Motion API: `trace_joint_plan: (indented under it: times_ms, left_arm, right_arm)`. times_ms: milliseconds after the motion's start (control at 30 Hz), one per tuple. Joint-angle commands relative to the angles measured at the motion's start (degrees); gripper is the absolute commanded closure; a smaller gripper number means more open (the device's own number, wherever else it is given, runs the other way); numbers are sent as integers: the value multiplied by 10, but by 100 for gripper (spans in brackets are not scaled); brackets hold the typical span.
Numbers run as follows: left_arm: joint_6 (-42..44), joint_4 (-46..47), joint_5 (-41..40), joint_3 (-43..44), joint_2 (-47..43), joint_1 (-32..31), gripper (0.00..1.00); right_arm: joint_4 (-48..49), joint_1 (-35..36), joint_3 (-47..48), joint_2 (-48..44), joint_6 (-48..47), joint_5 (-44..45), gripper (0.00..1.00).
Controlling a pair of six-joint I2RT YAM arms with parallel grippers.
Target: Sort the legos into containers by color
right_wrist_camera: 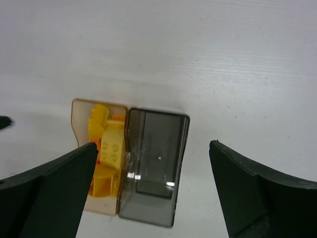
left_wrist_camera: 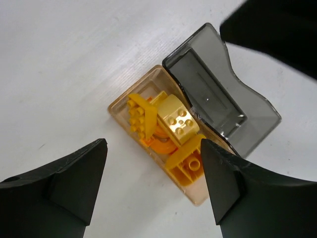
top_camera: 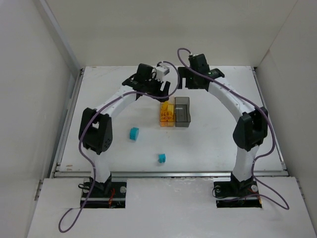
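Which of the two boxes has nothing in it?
The smoky grey box; the amber box joined to it holds yellow and orange legos.

This is a robotics lab, a closed-in test cell. Plain white panels box in a white table on the left, back and right. Two robot arms, the left arm and the right arm, are bolted side by side on dark base plates at the near edge, just behind a metal rail. Purple cables loop loosely out from the bases and run up along each arm. On the white tabletop, the containers and a few legos lie set out like test pieces, under flat, even light.
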Motion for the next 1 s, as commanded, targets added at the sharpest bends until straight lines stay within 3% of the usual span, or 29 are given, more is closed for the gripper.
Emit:
trace_joint_plan:
  times_ms: [0,167,333,400,567,700,900,967]
  left_arm:
    - [-6,-6,-42,-18,-129,21,27]
    - [-83,-54,-205,-111,-242,58,27]
    - [-141,-44,-240,-333,-403,144,27]
    - [-141,-23,-265,-373,-451,168,27]
    - [-97,1,-308,-415,-548,183,24]
    - [-97,6,-299,-429,-586,178,24]
    - [-92,6,-303,-429,-603,178,23]
    - [-92,6,-303,-429,-609,178,23]
  right_arm:
    - [-63,74,-12,-70,-2,145,0]
    - [-109,162,-109,-138,72,162,0]
    - [-144,299,-184,-163,155,124,0]
    - [-156,329,-191,-142,173,104,0]
    - [-173,405,-165,-88,184,60,0]
    - [-225,416,-135,-33,227,74,0]
    - [-214,422,-168,-26,252,75,0]
    - [-209,422,-168,-26,252,75,5]
